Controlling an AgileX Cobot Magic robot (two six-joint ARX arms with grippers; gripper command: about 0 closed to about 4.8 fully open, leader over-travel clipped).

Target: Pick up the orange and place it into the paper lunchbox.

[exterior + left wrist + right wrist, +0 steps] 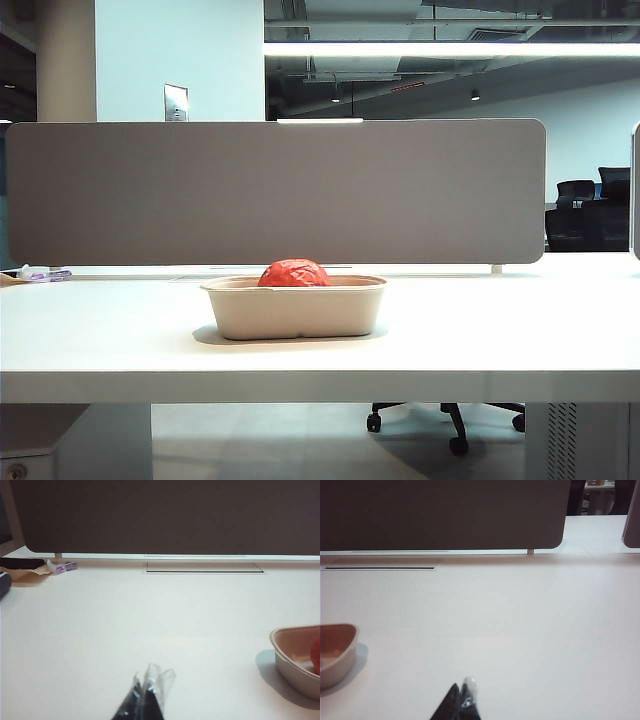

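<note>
orange (294, 273): inside the paper lunchbox (295, 310)
left tool (145, 700): pressed together, apart from the lunchbox
right tool (461, 705): pressed together, apart from the lunchbox

No text, label or number could be read — the small wall plate (176, 102) looked perhaps blank.

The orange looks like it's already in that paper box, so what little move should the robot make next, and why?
Probably none beyond holding both arms back. The orange sits inside the paper lunchbox, poking above its rim. The left gripper and the right gripper are shut, hold nothing and sit well above bare table, clear of the box on either side. The job looks done.
</note>
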